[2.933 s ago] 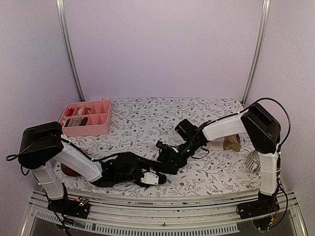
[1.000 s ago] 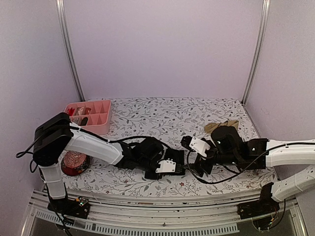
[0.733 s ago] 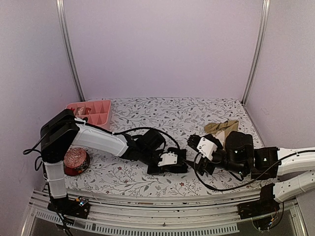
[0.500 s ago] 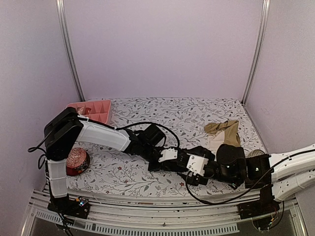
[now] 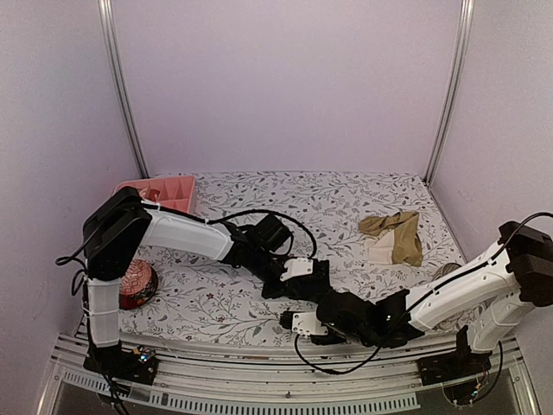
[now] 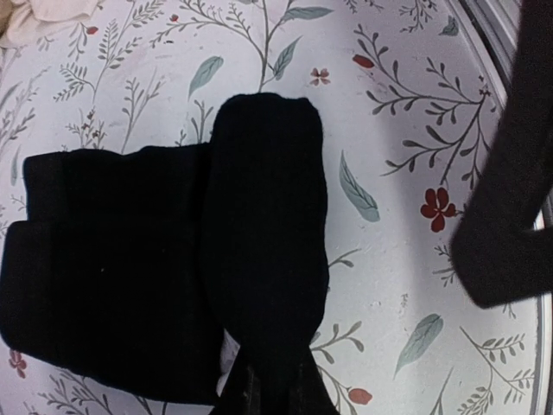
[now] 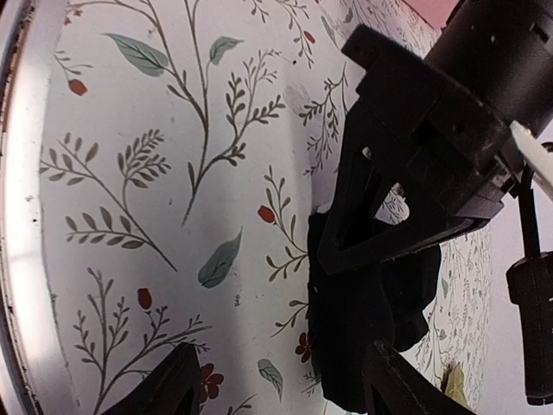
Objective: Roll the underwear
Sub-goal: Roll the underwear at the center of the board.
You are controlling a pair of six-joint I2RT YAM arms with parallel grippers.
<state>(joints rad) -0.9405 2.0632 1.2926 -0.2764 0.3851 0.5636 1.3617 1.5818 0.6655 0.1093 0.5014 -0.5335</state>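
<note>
At centre front, left tool (image 6: 270,389) pinches black underwear (image 6: 112,259); right tool (image 7: 281,389) spread.

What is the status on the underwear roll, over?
Right gripper open, empty. Left gripper at black underwear, grip unclear. Tan underwear apart, unrolled. No obstruction seen.

The black underwear (image 6: 155,285) is matt knit cloth with fine ribbing, thick and soft at its folds. Under it, the table cover (image 6: 397,112) is smooth, printed with leaves and flowers, with a faint sheen. At right in the overhead view, the tan underwear (image 5: 402,229) is thin, crumpled cloth. The arm shells (image 5: 181,235) are glossy white plastic. The pink tray (image 5: 168,188) at upper left of the table looks like matt plastic. The front rail (image 5: 259,399) along the bottom is ridged metal. The red bowl (image 5: 136,284) at left is shiny.
</note>
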